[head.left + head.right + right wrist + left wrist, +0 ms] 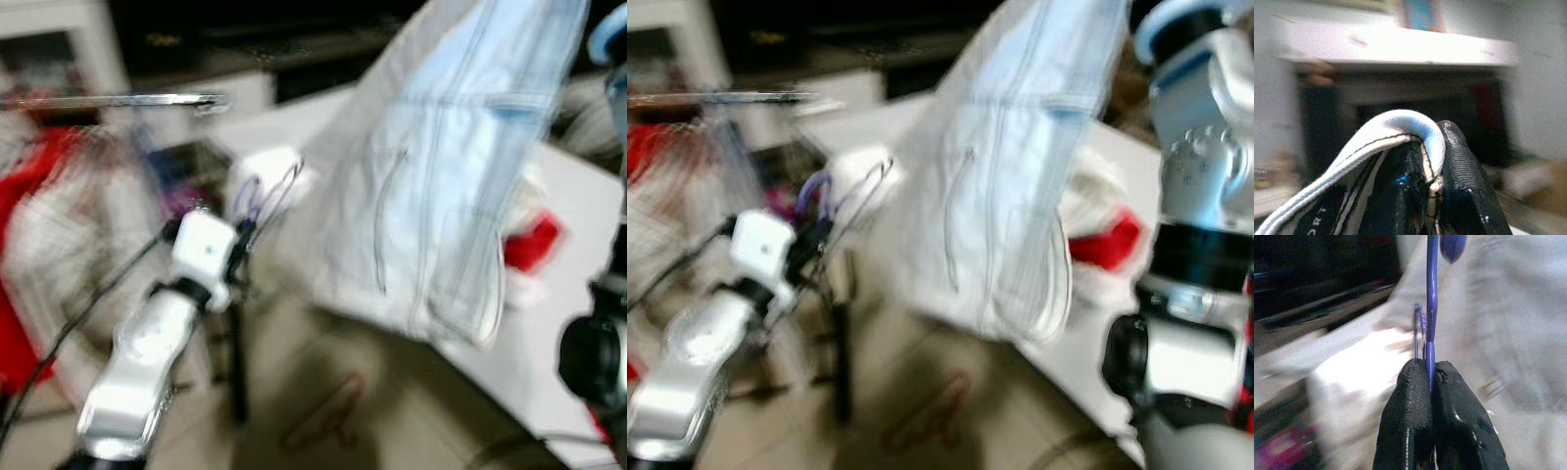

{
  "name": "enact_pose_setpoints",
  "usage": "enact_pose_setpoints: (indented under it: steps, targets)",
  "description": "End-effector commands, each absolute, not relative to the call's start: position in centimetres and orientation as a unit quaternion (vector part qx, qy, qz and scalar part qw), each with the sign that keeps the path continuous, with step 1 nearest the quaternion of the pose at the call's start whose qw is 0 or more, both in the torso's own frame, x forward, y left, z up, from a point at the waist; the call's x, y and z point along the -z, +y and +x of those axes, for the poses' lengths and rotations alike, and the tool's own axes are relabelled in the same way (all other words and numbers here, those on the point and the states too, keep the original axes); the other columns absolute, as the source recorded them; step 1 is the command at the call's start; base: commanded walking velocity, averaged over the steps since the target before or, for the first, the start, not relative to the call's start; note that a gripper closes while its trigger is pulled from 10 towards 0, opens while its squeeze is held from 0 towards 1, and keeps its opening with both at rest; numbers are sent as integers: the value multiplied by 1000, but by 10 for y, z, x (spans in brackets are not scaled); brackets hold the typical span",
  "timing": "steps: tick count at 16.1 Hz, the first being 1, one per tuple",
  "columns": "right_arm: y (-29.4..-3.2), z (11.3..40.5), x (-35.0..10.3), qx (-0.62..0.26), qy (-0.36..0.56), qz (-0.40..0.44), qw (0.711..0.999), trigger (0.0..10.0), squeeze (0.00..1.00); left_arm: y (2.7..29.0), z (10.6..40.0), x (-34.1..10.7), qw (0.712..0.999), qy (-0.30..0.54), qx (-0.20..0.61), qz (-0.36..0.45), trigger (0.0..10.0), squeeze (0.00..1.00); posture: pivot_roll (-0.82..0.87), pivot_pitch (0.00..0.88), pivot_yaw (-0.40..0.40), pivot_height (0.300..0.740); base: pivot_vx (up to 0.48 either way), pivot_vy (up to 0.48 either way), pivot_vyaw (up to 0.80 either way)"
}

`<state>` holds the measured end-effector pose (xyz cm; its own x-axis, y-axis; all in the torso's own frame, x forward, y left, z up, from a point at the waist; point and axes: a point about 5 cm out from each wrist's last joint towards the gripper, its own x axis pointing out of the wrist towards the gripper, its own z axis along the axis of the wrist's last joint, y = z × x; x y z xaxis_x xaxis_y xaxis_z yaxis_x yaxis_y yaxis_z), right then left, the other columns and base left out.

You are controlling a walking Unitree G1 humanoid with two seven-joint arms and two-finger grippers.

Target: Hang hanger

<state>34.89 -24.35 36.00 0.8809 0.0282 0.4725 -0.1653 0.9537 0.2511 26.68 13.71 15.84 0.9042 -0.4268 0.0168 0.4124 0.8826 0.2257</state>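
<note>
My grippers, hanger and garment held up
My left gripper (1431, 382) pinches the purple hanger (1431, 308) mid-frame; my right gripper (1432, 161) clamps the pale denim garment (441, 176) at upper right, above the white table (568, 313)

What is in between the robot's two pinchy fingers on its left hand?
A thin purple hanger. The left wrist view shows the left gripper with its black fingers pinched shut on the wire, with the pale garment behind it.

White table (568, 294) bearing a red item (534, 243). Metal rail (118, 100) at upper left. Red-and-white cloth (29, 245) at left. Tiled floor (392, 411) below.
</note>
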Motion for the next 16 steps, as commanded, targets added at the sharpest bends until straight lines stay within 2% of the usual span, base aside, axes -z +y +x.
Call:
enact_pose_setpoints:
  steps: [1,8,11,13,15,16]
  targets:
    - [-247,349,-368,-46,-264,133,954,10000,0,142,268,-162,970,-39,211,116,10000,0,23,0,-60,740,311,0,-800]
    - [-242,365,-350,-64,-237,115,962,10000,0,150,268,-163,972,-39,197,121,10000,0,36,0,-71,740,311,0,0]
    - [-208,378,-354,-136,-207,93,964,10000,0,152,268,-163,972,-39,196,120,10000,0,29,0,-68,740,309,0,0]
    - [-179,383,-370,-195,-213,98,952,10000,0,152,268,-162,973,-37,192,118,10000,0,30,0,-72,740,298,0,0]
    - [-166,382,-409,-220,-264,177,922,10000,0,154,267,-163,976,-41,181,115,10000,0,34,0,-80,740,0,0,0]
    - [-182,392,-422,-156,-267,283,908,10000,0,160,267,-164,978,-42,169,119,10000,0,36,0,-85,740,0,0,0]
